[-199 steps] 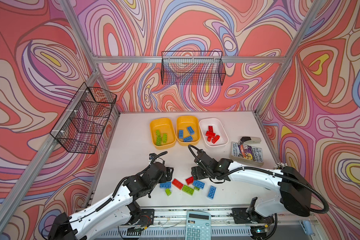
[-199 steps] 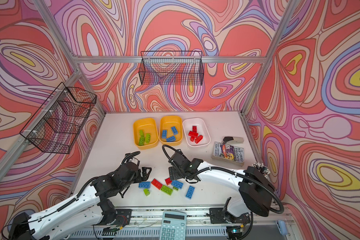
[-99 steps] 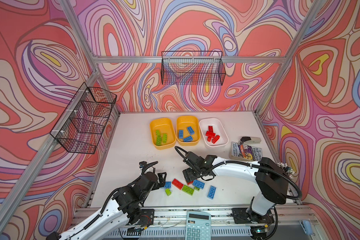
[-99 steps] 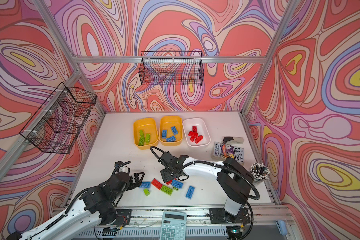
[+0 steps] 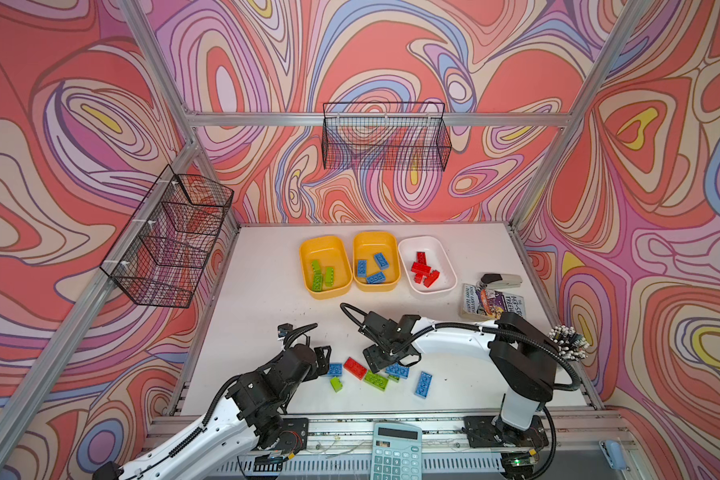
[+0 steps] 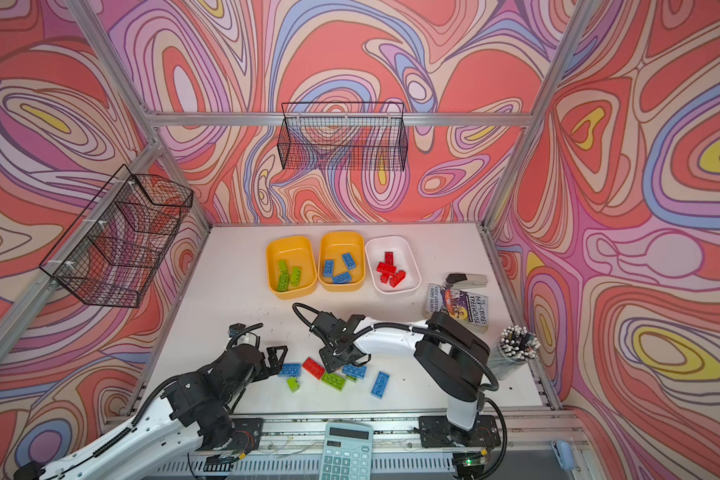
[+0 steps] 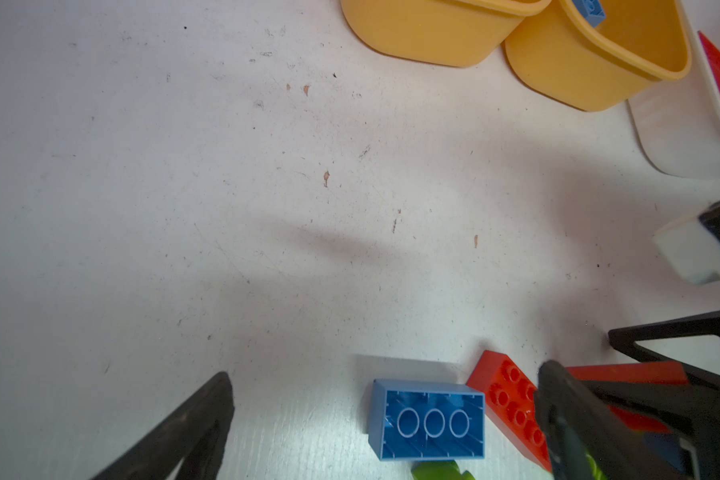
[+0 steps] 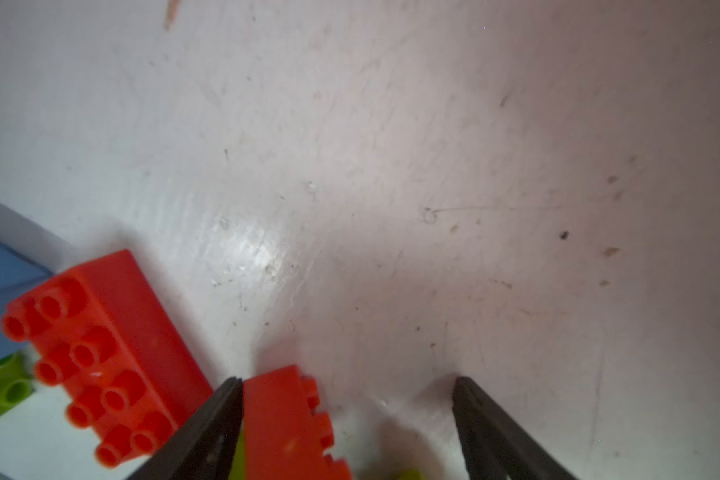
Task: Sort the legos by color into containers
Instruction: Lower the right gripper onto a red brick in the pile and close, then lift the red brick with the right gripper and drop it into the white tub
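Right wrist view gives you the target: a small red lego (image 8: 283, 419), tipped on its side, lies between the fingers of the right hand (image 8: 346, 380). It rests against one finger while the other stands clear, so the hand is part-narrowed and not yet gripping.

Over the last second that hand has dropped onto the loose pile and begun to close. I judge a red pick is under way, bound for the white tub (image 5: 433, 253) at about 1 o'clock from the pile.

The left hand (image 5: 324, 361) is spread wide and holds nothing. It hovers at the pile's 9 o'clock edge, just beside an upturned blue lego (image 5: 334, 369).

Both top views show the loose legos near the 6 o'clock edge of the table (image 5: 267, 332). These include a larger red lego (image 5: 356, 368), greens and more blues.

At 12 o'clock three tubs stand in a row:
- The left yellow tub (image 5: 325, 249) holds only green legos.
- The middle yellow tub (image 5: 375, 245) holds three blue ones.
- The white tub holds reds.

Nothing looks missorted.
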You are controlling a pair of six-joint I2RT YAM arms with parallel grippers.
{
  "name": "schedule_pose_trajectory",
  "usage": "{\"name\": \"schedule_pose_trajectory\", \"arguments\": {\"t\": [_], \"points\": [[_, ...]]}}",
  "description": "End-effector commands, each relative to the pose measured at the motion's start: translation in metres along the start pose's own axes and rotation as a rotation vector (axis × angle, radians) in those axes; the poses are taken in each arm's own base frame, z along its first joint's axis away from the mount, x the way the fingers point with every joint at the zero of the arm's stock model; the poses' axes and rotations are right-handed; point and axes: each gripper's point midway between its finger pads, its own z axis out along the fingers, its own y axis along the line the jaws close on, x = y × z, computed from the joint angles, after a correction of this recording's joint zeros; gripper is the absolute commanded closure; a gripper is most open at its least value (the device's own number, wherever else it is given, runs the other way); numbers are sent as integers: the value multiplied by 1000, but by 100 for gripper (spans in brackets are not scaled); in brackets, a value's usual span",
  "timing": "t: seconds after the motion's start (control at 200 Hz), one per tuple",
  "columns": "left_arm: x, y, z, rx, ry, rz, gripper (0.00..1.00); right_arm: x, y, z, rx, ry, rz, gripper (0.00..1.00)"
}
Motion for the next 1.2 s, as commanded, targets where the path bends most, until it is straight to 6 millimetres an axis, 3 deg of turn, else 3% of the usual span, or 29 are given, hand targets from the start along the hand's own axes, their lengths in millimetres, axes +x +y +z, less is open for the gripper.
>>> {"name": "schedule_pose_trajectory", "arguments": {"t": [0.0, 0.1, 0.401, 0.826, 1.002, 1.197], "points": [[-1, 5, -1, -32, -4, -5, 0, 6, -9, 4, 56, 23, 3, 19], [-1, 5, -2, -31, -5, -6, 0, 3, -9, 1, 59, 10, 9, 24], [-4, 8, -4, -40, -15, -3, 0, -10, -11, -4, 76, -45, 26, 62], [-7, 8, -7, -43, -26, 1, 0, -49, -7, -23, 72, -154, 43, 74], [-12, 4, -9, -36, -32, 12, 0, -80, -34, -46, 82, -234, 105, 76], [-20, -15, -7, -1, -35, 44, 0, -125, -105, -90, 133, -354, 214, 75]]}}
